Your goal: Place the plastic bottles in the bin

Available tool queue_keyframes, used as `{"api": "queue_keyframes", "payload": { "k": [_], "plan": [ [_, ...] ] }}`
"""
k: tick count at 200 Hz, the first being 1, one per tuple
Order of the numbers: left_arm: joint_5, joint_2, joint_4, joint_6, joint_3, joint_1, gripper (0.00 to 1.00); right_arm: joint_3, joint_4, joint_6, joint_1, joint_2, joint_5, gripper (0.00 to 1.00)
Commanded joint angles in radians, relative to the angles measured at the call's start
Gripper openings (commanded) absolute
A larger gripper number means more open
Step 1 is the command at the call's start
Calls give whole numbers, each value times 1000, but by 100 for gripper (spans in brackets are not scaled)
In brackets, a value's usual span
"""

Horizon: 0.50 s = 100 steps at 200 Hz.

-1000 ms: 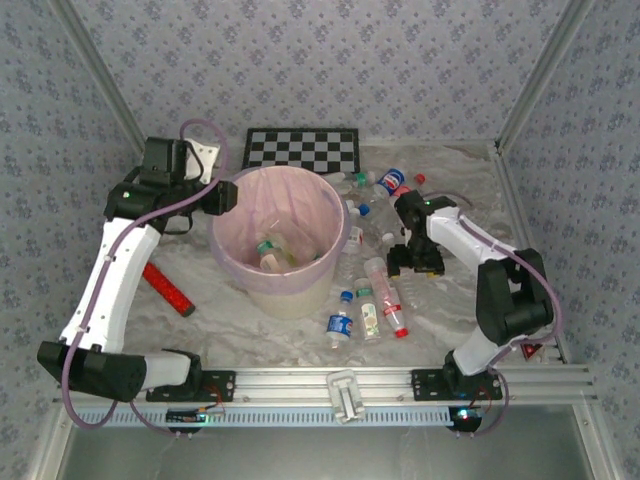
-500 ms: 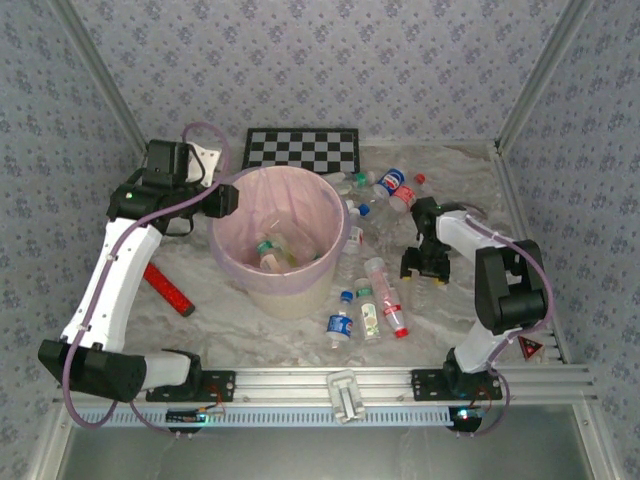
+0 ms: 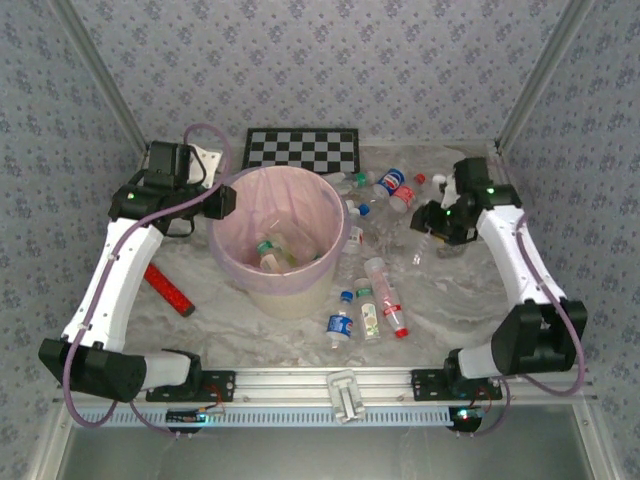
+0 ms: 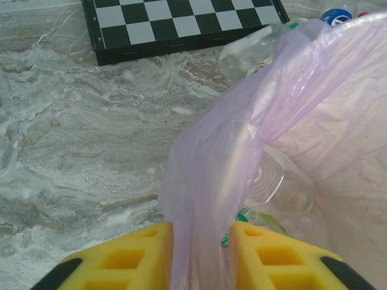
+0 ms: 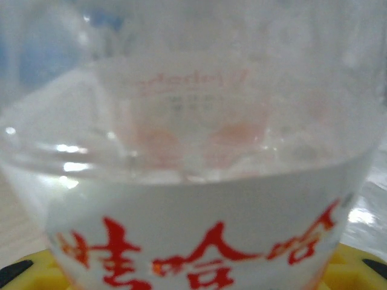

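Note:
The bin, a cream bucket lined with a pink bag, stands left of centre and holds a few plastic bottles. My left gripper is at its far-left rim. In the left wrist view, the left gripper has its yellow pads pressed on either side of the bag-covered rim. My right gripper is raised at the right. It is shut on a clear bottle with a white label and red characters. Several more bottles lie on the table to the right of the bin.
A red bar lies on the table left of the bin. A checkerboard lies flat behind the bin. More bottles are crowded between the bin and the right arm. The cell's walls close in the back and sides.
My right gripper closed on a bottle by the pile, then lifted it up and slightly toward the back. My left gripper tightened on the bin's rim.

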Motion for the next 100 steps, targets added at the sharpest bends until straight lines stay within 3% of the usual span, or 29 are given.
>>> {"api": "queue_keyframes", "payload": {
  "k": [1, 35, 100],
  "plan": [
    [22, -13, 10, 13, 18, -8, 27, 128, 33, 47, 3, -39, -264, 50],
    [29, -11, 14, 8, 19, -8, 17, 298, 108, 122, 74, -49, -352, 46],
    [54, 8, 30, -4, 22, -11, 6, 538, 153, 97, 367, 75, -268, 41]
  ]
}}
